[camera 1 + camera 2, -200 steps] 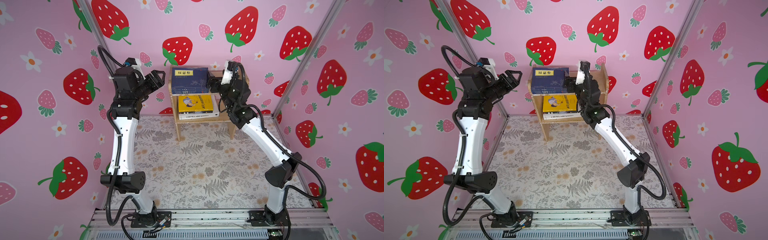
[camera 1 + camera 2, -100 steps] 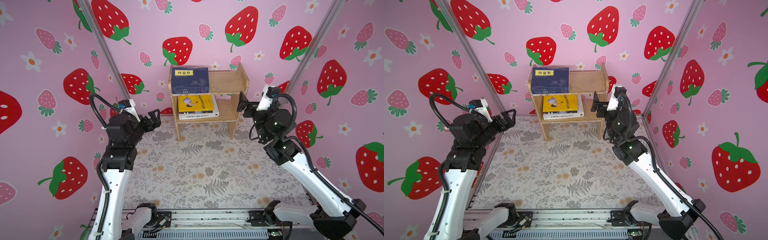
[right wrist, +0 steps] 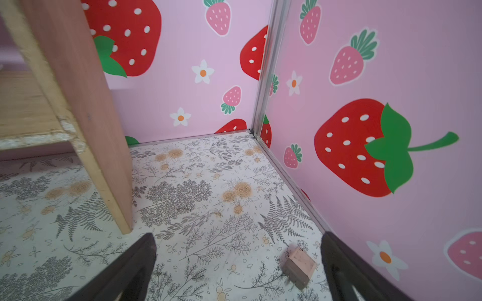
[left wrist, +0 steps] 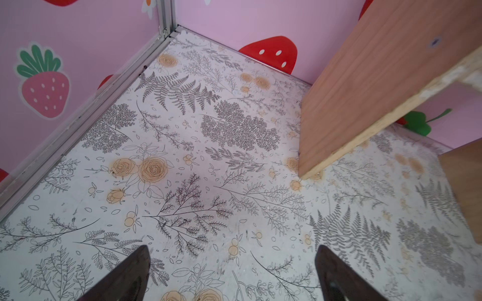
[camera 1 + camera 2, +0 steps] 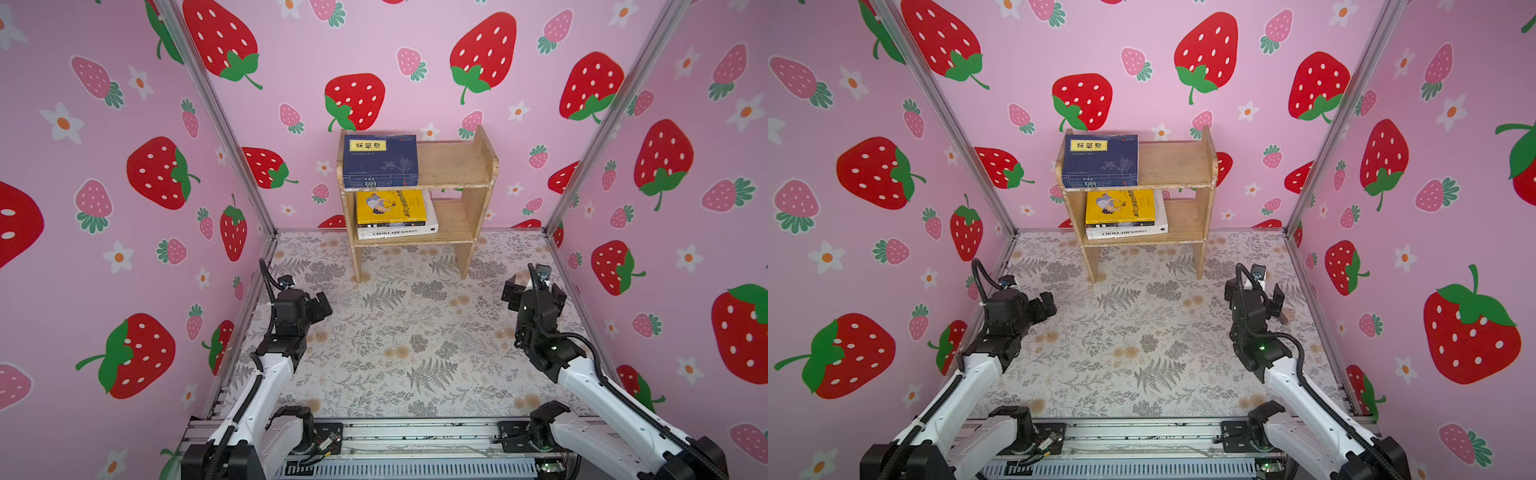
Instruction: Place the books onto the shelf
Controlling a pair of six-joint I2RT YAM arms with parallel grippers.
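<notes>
The books (image 5: pixel 380 160) lie flat on the far shelf (image 5: pixel 455 166). Left gripper (image 4: pixel 232 249) and right gripper (image 3: pixel 238 235) hover near, spread and empty.

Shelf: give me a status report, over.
Left pincer open, empty; right pincer open, empty. Books lying flat on shelf, both tiers. Small pink block on floor by right pincer.

Standing here, it reads as a robotics lab's test booth rather than any real room: pink strawberry-printed panels (image 5: pixel 291 54) close it in at 9, 12 and 3 o'clock, held by bare aluminium posts (image 5: pixel 228 137), over a table sheet (image 5: pixel 395 332) printed with ferns and roses. At 6 o'clock a metal rail (image 5: pixel 415 434) carries two white-and-black robot arms (image 5: pixel 270 374) with loose cabling, facing a small wooden shelf (image 5: pixel 457 162) of books (image 5: pixel 380 160) at 12 o'clock.
</notes>
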